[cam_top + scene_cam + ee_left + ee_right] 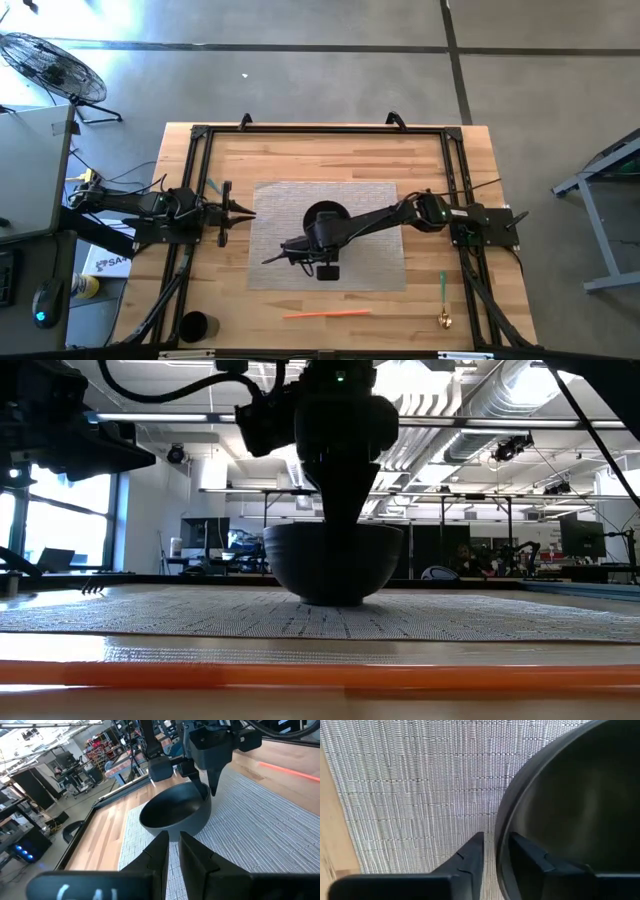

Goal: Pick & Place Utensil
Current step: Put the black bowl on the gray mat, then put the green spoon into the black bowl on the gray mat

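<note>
Right gripper [322, 262] over the mat [380, 200], fingers [470, 857] astride the rim of the dark bowl [325, 218], one inside, one outside; clamped or merely straddling, hard to say. Bowl at table centre. Orange utensil [327, 314] at six o'clock, green-handled spoon [443, 300] at four. Likely light, thin, stiff, slippery: best pinched mid-handle. Left gripper [236, 210] parked at nine, fingers nearly together.

Your orange utensil [327, 314], long, thin and flat on the bare wood, well short of the right gripper [318, 250], whose fingers straddle the dark bowl's [325, 217] rim.
</note>
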